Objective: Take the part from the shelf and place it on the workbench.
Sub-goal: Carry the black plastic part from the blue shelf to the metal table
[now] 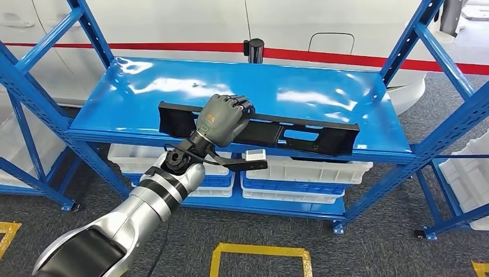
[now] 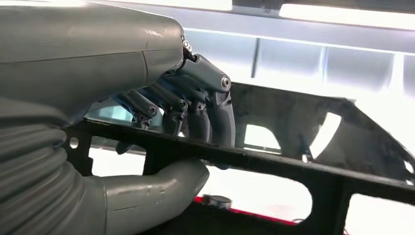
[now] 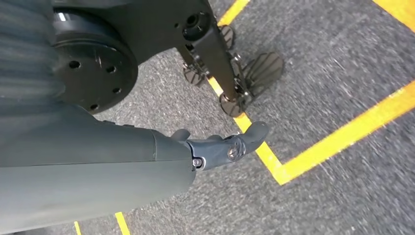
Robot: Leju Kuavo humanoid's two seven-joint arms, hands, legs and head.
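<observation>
A long black plastic part with cut-outs lies along the front of the blue shelf board. My left hand grips it left of its middle. In the left wrist view the dark fingers hook over the part's upper edge and the thumb presses from below. Whether the part is lifted off the board I cannot tell. My right hand hangs over the grey floor, its fingers stretched out with nothing in them.
White bins sit on the lower shelf level under the part. Blue uprights and braces frame the shelf on both sides. Yellow floor lines mark the carpet in front. A white body with a red stripe stands behind.
</observation>
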